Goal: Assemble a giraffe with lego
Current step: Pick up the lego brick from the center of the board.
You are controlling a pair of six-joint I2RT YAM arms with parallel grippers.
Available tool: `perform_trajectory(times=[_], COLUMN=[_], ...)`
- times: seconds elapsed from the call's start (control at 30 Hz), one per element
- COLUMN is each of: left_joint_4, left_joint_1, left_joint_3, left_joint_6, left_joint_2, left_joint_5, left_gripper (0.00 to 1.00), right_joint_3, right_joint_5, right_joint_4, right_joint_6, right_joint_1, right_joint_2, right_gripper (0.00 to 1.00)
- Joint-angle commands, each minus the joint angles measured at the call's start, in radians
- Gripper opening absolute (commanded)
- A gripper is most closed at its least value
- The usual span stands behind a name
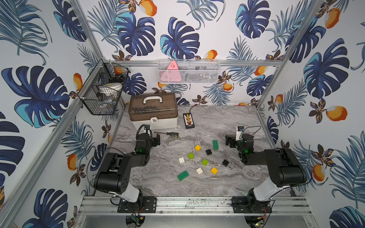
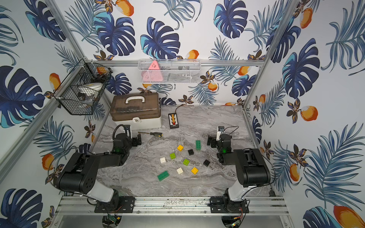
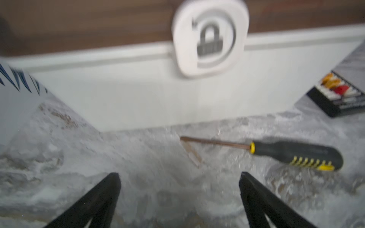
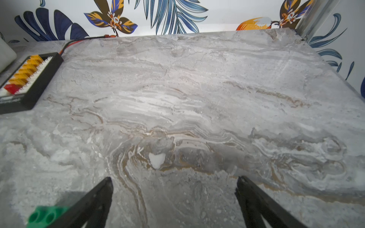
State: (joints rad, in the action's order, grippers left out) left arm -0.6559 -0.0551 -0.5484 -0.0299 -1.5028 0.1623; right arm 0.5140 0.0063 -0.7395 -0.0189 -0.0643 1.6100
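The lego lies as loose bricks mid-table in both top views: two dark green long ones [image 1: 215, 144] [image 1: 182, 175], yellow [image 1: 198, 147] [image 1: 214, 170], black [image 1: 208, 152] [image 1: 225, 162], lime [image 1: 190, 155] [image 1: 204, 162] and white [image 1: 181, 160] [image 1: 199, 170]. No giraffe is in view. My left gripper [image 1: 156, 138] [image 3: 179, 177] hangs open and empty, left of the bricks, near the toolbox. My right gripper [image 1: 229, 141] [image 4: 174, 181] is open and empty, just right of the far green brick [image 4: 45, 216].
A brown-lidded white toolbox [image 1: 154, 110] stands at the back left, with a screwdriver [image 1: 167, 134] [image 3: 296, 156] lying in front of it. A black connector board [image 1: 188, 120] with a cable lies beside the toolbox. Wire baskets [image 1: 188, 71] hang on the walls.
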Motion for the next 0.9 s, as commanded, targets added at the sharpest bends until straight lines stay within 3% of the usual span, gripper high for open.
perform_trajectory(times=[0.0, 0.13, 0.3, 0.5, 0.67, 0.87], left_joint_4=[0.332, 0.706, 1.207, 1.385, 1.566, 1.702], left_joint_1=[-0.033, -0.077, -0.164, -0.327, -0.43, -0.488], left_joint_3=[-0.131, -0.34, -0.681, -0.774, -0.838, -0.823], left_joint_6=[-0.001, -0.156, -0.287, -0.399, -0.507, -0.642], left_joint_2=[0.075, 0.153, 0.091, 0.097, 0.036, 0.013], left_joint_5=[0.113, 0.105, 0.048, 0.04, 0.039, -0.025], left_gripper=[0.99, 0.99, 0.99, 0.99, 0.99, 0.99], right_joint_3=[0.113, 0.284, 0.545, 0.707, 0.652, 0.742], right_joint_5=[-0.013, 0.048, 0.111, 0.076, 0.044, -0.013], right_joint_4=[0.25, 0.544, 0.975, 1.297, 1.299, 1.473], right_joint_6=[-0.008, 0.058, 0.173, 0.287, 0.362, 0.321], right_joint_1=[-0.003, -0.008, -0.058, -0.149, -0.189, -0.261], right_joint_2=[-0.06, -0.119, -0.143, -0.128, -0.121, -0.1], right_gripper=[1.0, 1.0, 1.0, 1.0, 1.0, 1.0])
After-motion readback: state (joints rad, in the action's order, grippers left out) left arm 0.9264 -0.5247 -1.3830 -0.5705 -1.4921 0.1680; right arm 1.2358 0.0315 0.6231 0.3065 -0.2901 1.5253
